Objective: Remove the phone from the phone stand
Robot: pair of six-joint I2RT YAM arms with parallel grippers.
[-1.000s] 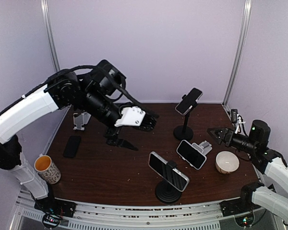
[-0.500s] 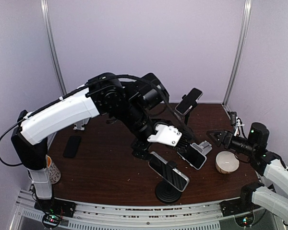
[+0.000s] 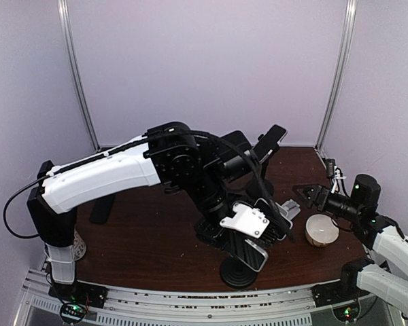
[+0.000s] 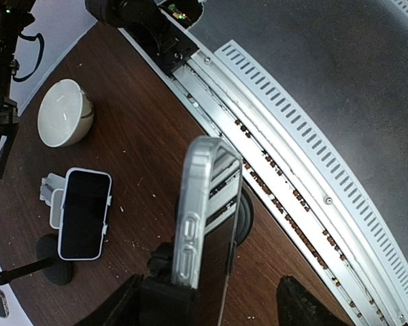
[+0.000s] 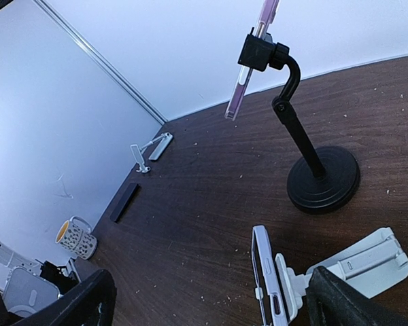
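**A:** Any brand or label you can read?

**B:** No. Whatever print the phones or arms carry is too small to make out.

**A:** Where is the phone?

**B:** The phone in a clear, silver-edged case [image 4: 204, 204] sits tilted in the clamp of the black round-based phone stand [image 3: 236, 273]. That stand is at the front middle of the dark brown wooden table [image 3: 143, 231], near the perforated metal rail [image 4: 306, 156].

**A:** And the left arm?

**B:** Its white upper link slants up from the base at the left to a high elbow over the centre. The black forearm then pitches down toward the front. The left gripper [image 4: 211, 302] is right at the phone with its fingers [image 4: 302, 305] spread, one on each side of the case's edge. They are released, not clenched on it.

**A:** The right arm?

**B:** It lies low along the right edge, forearm pointing left. The right gripper [image 5: 217, 302] hangs above the table with its fingers [image 5: 347, 302] wide apart, gripping nothing. It is near the white ceramic bowl [image 3: 321, 229].

**A:** What else is close by?

**B:** A black-screened phone with a white rim [image 4: 85, 214] leans on a white folding stand [image 5: 367, 261]. Behind that, a third phone [image 5: 248, 68] is clamped high on a tall black stand [image 5: 319, 170].
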